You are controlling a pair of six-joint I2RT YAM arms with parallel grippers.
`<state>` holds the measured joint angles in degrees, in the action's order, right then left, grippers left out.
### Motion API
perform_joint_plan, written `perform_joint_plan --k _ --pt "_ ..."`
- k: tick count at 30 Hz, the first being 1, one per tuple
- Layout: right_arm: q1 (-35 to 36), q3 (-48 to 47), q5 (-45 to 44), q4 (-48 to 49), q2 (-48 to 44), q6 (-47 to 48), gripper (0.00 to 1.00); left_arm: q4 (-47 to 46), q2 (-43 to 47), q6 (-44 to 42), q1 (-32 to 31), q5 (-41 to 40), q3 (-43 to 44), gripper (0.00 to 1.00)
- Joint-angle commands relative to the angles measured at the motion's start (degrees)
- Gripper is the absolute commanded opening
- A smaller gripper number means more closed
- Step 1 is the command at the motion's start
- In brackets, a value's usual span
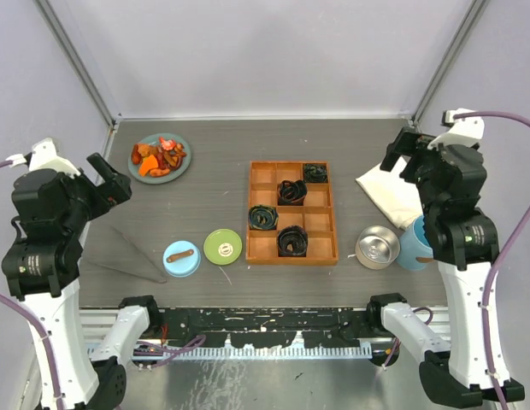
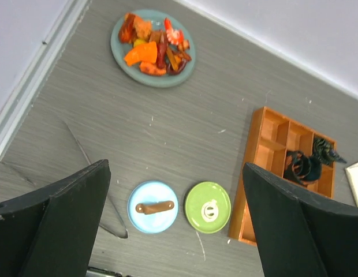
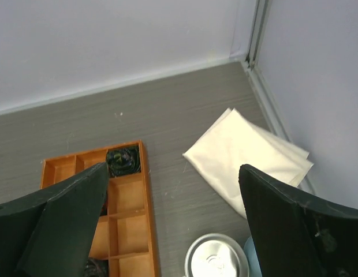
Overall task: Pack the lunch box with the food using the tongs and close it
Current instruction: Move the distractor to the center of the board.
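Both arms hang high over the table, left gripper (image 2: pixel 174 167) and right gripper (image 3: pixel 172 168) spread wide and empty. The lunch box tin (image 1: pixel 378 247) sits short of the right gripper; the food (image 1: pixel 160 156) lies ahead of the left, with the tongs (image 2: pixel 118 231) beneath its left finger. The cleanest pickup looks like a straight drop, jaws squared across both tong arms near the V

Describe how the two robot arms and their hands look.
The left arm and right arm match: white lower links, bulky black joint housings, black bases. The left hand and right hand are black with white caps, each with two broad, flat black fingers. A purple cable runs along each arm. No markings are readable.
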<state>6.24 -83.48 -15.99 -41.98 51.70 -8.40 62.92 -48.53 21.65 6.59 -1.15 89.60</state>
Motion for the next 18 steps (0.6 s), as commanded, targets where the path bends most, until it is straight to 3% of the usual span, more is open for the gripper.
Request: perform_joint_plan --k 1,5,9,13,18 --pt "0.08 6.18 5.46 3.74 -1.72 -4.23 1.00 -5.07 2.36 -0.51 -2.21 -0.71 -5.47 0.98" --pt "0.12 15.51 16.24 8.61 -5.26 -9.43 1.00 -6.24 5.83 1.29 -4.57 -1.30 -12.86 0.98" --pt "0.80 26.50 30.07 18.41 -8.27 -19.40 1.00 -9.34 9.99 2.95 -6.88 4.03 -21.33 0.98" --pt "5.50 29.64 35.93 9.67 -8.35 -16.40 1.00 -12.29 11.98 6.82 -8.76 12.36 -29.04 0.98" --pt "19.95 34.56 34.19 5.24 -6.75 -19.66 1.00 -15.63 12.64 9.92 -11.01 21.59 -36.94 0.98"
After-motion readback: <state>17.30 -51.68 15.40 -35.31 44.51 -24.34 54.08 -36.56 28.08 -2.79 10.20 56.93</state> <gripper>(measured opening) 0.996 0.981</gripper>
